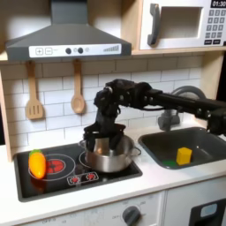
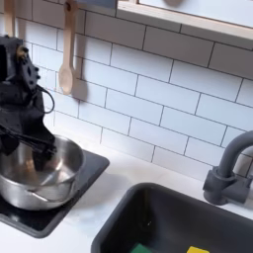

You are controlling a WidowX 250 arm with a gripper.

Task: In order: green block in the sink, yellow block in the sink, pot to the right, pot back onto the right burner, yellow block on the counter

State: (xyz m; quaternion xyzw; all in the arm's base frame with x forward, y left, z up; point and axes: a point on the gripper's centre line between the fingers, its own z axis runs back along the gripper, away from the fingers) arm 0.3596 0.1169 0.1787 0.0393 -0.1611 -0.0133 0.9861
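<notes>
The steel pot [image 1: 111, 159] [image 2: 38, 184] sits on the right burner of the black cooktop [image 1: 62, 182]. My gripper [image 1: 99, 139] [image 2: 38, 146] reaches down from above and is wide open over the pot. The yellow block [image 1: 184, 155] [image 2: 201, 250] lies in the dark grey sink [image 1: 159, 146] [image 2: 168, 212], well to the first exterior view's right of the pot. At the bottom edge of the second exterior view, the green block [image 2: 142, 249] peeks out in the sink beside the yellow one. The cream counter [image 1: 168, 178] [image 2: 111, 193] surrounds cooktop and sink.
An orange oval toy [image 1: 36, 163] stands on the left burner. The dark faucet [image 1: 168, 115] [image 2: 225, 173] rises behind the sink. Wooden utensils [image 1: 78, 93] hang on the tiled wall, and a range hood [image 1: 66, 35] sits above the cooktop.
</notes>
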